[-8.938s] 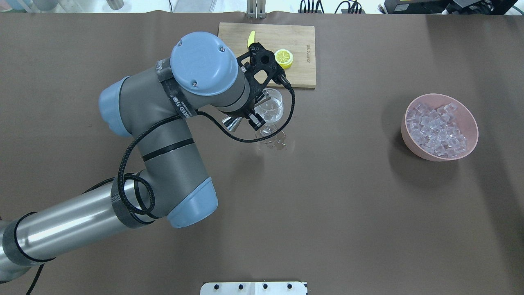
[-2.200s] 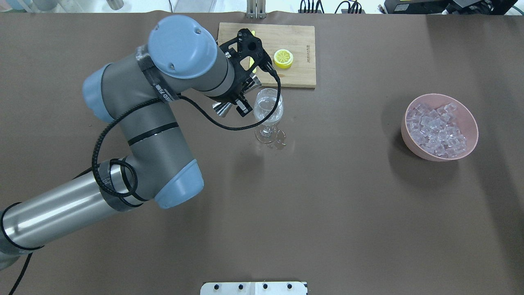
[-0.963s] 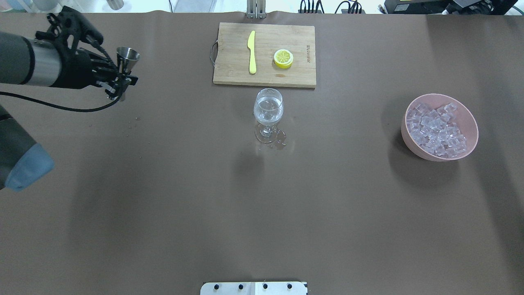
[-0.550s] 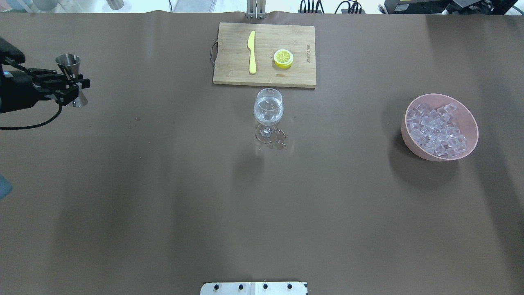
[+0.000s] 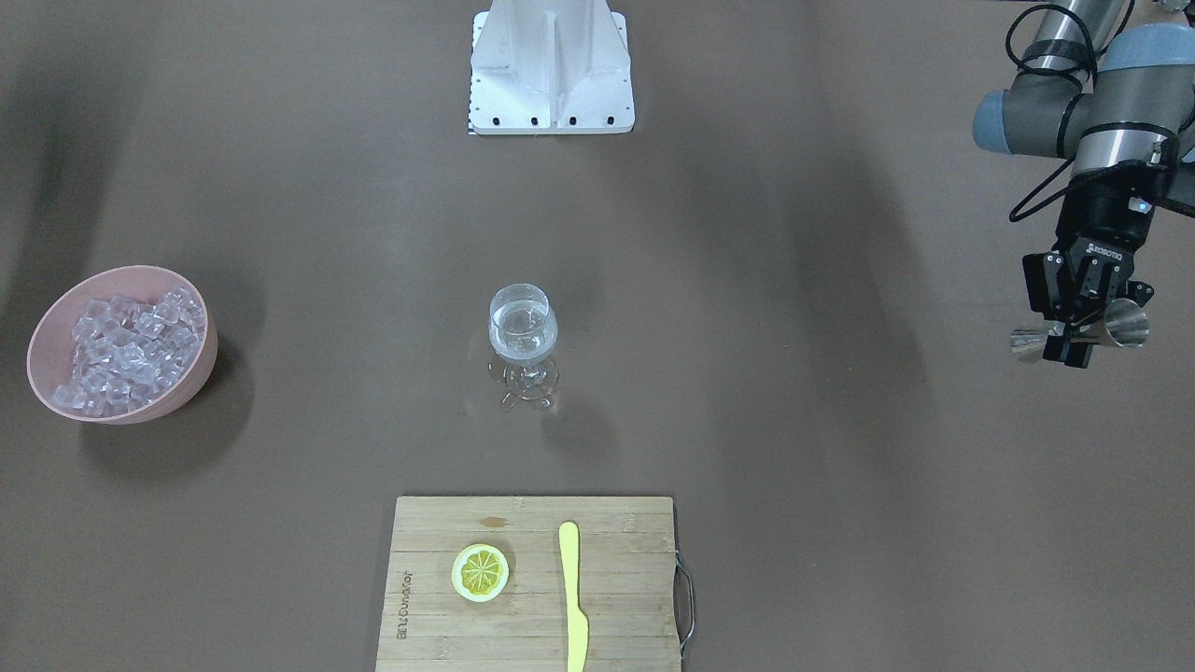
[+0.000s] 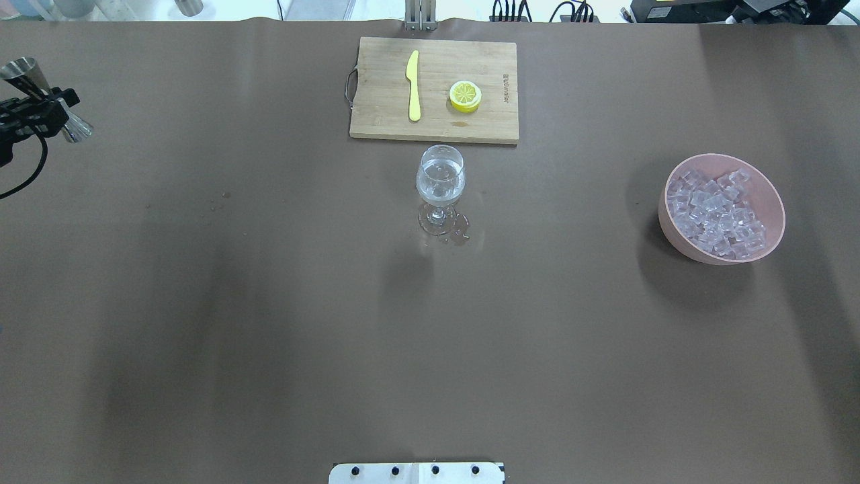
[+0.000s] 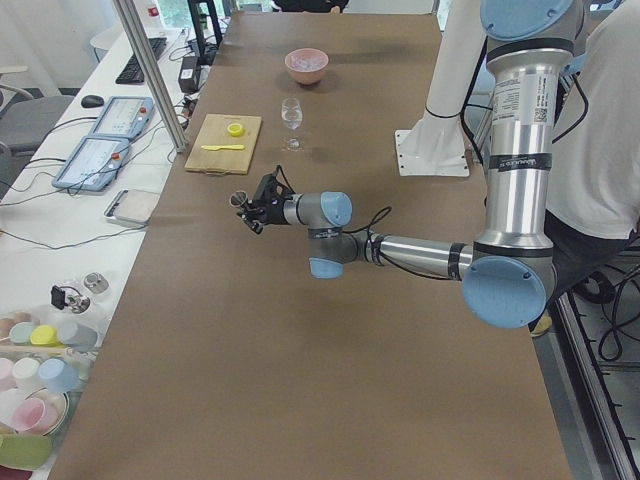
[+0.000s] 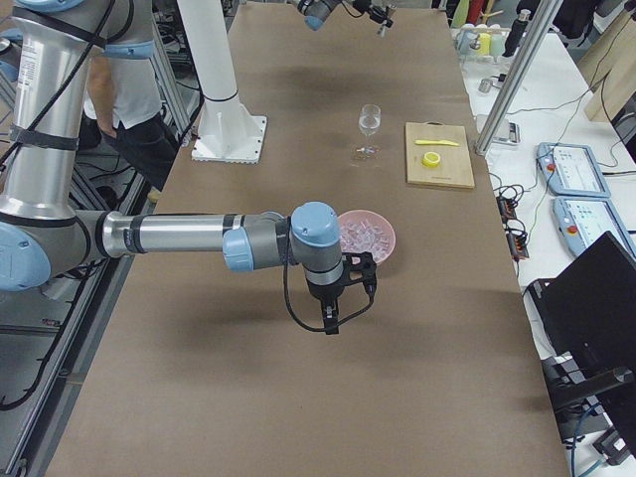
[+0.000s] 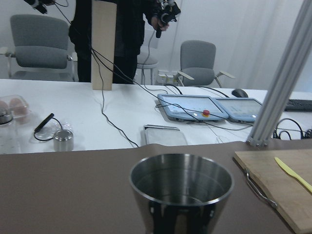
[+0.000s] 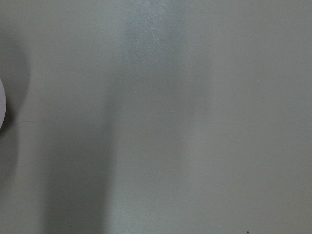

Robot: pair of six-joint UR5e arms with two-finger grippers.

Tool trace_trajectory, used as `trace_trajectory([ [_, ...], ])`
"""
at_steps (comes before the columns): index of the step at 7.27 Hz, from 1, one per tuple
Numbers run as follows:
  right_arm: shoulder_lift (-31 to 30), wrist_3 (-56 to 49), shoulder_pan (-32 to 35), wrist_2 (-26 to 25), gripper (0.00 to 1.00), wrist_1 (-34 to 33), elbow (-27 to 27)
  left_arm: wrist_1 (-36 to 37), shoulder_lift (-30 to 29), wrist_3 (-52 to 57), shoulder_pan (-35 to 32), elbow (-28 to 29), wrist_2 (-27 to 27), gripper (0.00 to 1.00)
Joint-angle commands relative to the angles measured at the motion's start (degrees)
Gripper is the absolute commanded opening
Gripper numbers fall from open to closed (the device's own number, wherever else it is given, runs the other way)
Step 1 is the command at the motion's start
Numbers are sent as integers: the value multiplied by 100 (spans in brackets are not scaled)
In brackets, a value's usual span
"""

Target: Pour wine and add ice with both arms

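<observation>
A clear wine glass (image 6: 440,181) stands mid-table and holds the wine, a small amount of colourless liquid (image 5: 523,331). The ice (image 6: 715,215) fills a pink bowl (image 6: 672,228) at the right of the overhead view. My left gripper (image 6: 47,111) is over the table, at the left edge of the overhead view. It is shut on a steel jigger (image 5: 1125,327) at its waist, far from the glass. The jigger's cup (image 9: 181,190) fills the lower middle of the left wrist view. My right gripper (image 8: 331,326) points down beside the bowl and shows only in the exterior right view. It is open.
A wooden cutting board (image 6: 376,81) behind the glass carries a yellow knife (image 6: 413,84) and a lemon half (image 6: 465,95). A small wet patch (image 6: 460,235) lies at the glass's foot. The white base mount (image 5: 551,65) stands at the table's robot side.
My left arm has drawn away from the glass, far to the left, with the jigger still held. The glass stands alone with liquid in it.
</observation>
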Motion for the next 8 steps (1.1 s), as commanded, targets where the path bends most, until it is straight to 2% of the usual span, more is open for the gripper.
trace_trajectory([
  [1, 15, 0, 0, -3, 100, 0, 5, 1316, 9, -438, 309, -697, 822, 0],
  [3, 50, 0, 0, -12, 100, 0, -13, 3074, -35, -806, 1037, -1350, 2242, 0],
  [5, 68, 0, 0, -12, 100, 0, -13, 4341, -192, -923, 1216, -1379, 3386, 0],
  [7, 68, 0, 0, -12, 100, 0, -4, 4479, -141, -1315, 1208, -1213, 3497, 0],
  [8, 68, 0, 0, -12, 100, 0, -4, 4479, -149, -2032, 1216, -890, 3454, 0],
])
